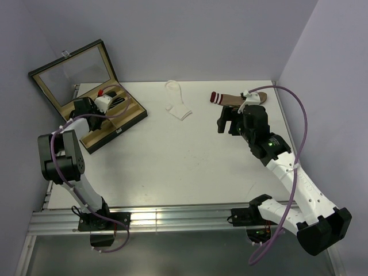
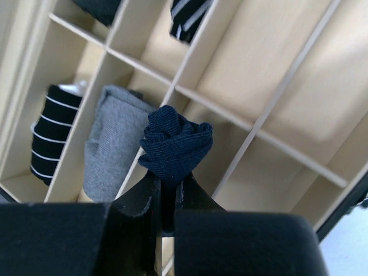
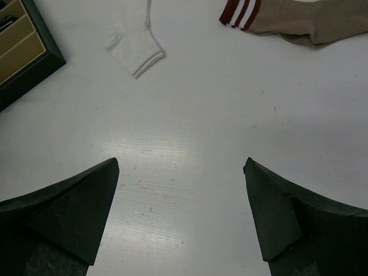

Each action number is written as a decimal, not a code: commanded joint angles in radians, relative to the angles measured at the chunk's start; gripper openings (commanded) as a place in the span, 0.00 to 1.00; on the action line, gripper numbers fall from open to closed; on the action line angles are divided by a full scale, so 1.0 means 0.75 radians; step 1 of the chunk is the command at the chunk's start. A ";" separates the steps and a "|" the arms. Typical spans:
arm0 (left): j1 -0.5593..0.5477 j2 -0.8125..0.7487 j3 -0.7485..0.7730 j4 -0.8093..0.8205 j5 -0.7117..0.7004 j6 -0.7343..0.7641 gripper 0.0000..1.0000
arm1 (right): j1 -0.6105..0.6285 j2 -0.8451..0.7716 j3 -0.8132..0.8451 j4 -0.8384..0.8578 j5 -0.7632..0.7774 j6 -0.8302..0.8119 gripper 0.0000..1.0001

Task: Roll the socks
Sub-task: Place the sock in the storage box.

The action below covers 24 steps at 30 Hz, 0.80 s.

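Note:
A navy sock (image 2: 175,146), rolled into a compact ball, is pinched in my left gripper (image 2: 168,178), which is shut on it above the wooden dividers of the box (image 2: 259,132). From above, that gripper (image 1: 105,103) hangs over the open box (image 1: 115,123) at the left. A grey rolled sock (image 2: 109,146) fills one compartment just left of the navy one. A white sock (image 1: 177,107) lies flat on the table's far middle. My right gripper (image 1: 230,123) hovers open over bare table, nothing between its fingers; the white sock (image 3: 135,43) lies ahead to its left.
A tan sock with red and white stripes (image 1: 237,99) lies at the far right, near my right gripper. A black striped roll (image 2: 52,135) and another striped one (image 2: 187,17) sit in the box's compartments. The box lid (image 1: 72,72) stands open at the back left.

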 commanded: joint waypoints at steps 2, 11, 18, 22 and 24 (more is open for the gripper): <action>0.041 0.043 0.078 -0.204 0.035 0.098 0.04 | -0.010 0.021 0.066 0.020 -0.009 -0.014 0.96; 0.095 0.078 0.111 -0.255 0.061 0.131 0.12 | -0.008 0.086 0.114 -0.006 -0.040 -0.012 0.95; 0.099 0.101 0.150 -0.294 0.090 0.137 0.22 | -0.010 0.093 0.112 -0.006 -0.036 -0.018 0.95; 0.099 0.117 0.160 -0.304 0.100 0.131 0.26 | -0.010 0.091 0.101 -0.004 -0.036 -0.016 0.94; 0.099 0.125 0.164 -0.306 0.106 0.129 0.28 | -0.010 0.091 0.099 -0.002 -0.036 -0.018 0.94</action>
